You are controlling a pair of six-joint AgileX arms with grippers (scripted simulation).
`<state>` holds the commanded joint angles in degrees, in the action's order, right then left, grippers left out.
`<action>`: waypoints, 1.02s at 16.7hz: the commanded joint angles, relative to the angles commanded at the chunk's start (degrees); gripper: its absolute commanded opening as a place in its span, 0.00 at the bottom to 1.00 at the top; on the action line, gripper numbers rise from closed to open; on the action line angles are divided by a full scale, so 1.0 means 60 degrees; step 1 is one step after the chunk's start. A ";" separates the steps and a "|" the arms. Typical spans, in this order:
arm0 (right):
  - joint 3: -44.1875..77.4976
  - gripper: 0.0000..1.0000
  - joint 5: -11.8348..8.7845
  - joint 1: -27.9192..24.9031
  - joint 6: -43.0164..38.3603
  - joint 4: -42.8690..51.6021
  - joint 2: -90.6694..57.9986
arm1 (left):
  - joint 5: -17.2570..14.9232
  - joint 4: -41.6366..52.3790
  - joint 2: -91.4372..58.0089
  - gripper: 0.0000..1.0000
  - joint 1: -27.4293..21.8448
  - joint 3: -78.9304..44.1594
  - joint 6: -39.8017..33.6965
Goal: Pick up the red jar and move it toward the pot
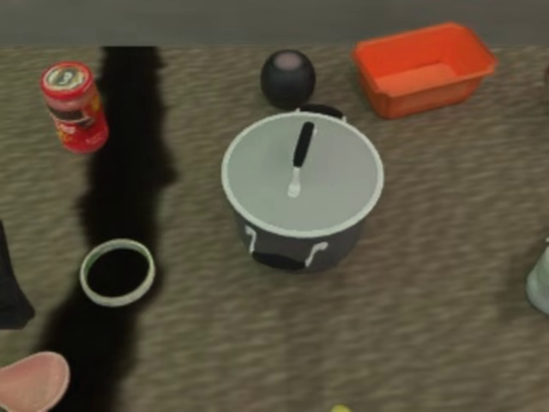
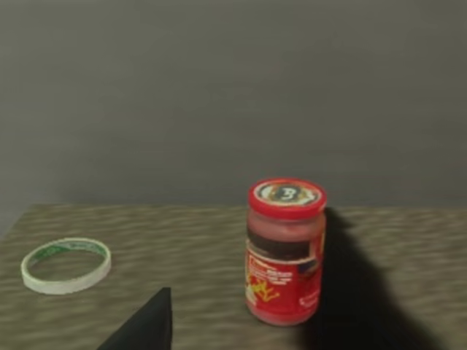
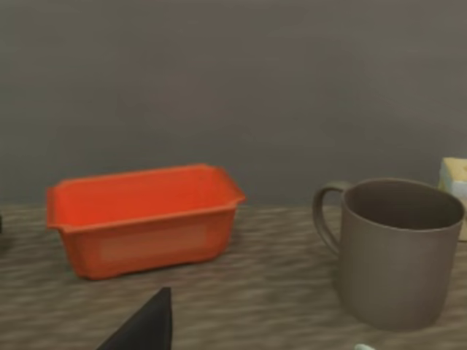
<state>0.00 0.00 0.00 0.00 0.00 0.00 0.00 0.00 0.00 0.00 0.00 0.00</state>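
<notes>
The red jar (image 1: 73, 105) stands upright at the table's far left, with a red lid and a dark label band; in the left wrist view the jar (image 2: 285, 251) is ahead of my left gripper (image 2: 226, 340), apart from it. That gripper is open and holds nothing; only one dark fingertip (image 2: 149, 324) shows. The pot (image 1: 302, 193), dark grey with a pale lid and a black strip handle, sits at the table's middle. My right gripper (image 3: 219, 340) is open and empty, off the top view's right side, with one fingertip (image 3: 149, 324) showing.
A black ball (image 1: 288, 77) lies just behind the pot. An orange tub (image 1: 423, 67) sits at the far right. A pale roll of tape lies front left, in a long dark shadow. A brown mug (image 3: 398, 248) is near the right gripper.
</notes>
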 joint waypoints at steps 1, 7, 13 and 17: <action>0.0000 1.00 0.0000 0.0000 0.0000 0.0000 0.0000 | 0.0000 0.0000 0.0000 1.00 0.0000 0.0000 0.0000; 0.0000 1.00 0.0000 0.0000 0.0000 0.0000 0.0000 | -0.0173 0.0659 -0.1299 1.00 -0.0098 -0.0936 0.0177; 0.0000 1.00 0.0000 0.0000 0.0000 0.0000 0.0000 | -0.0493 0.2454 -0.5033 1.00 -0.0177 -0.4276 0.0716; 0.0000 1.00 0.0000 0.0000 0.0000 0.0000 0.0000 | -0.0682 0.4019 -0.8315 1.00 -0.0165 -0.7510 0.1200</action>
<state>0.00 0.00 0.00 0.00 0.00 0.00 -4.09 24.12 -49.89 -0.99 -45.06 7.20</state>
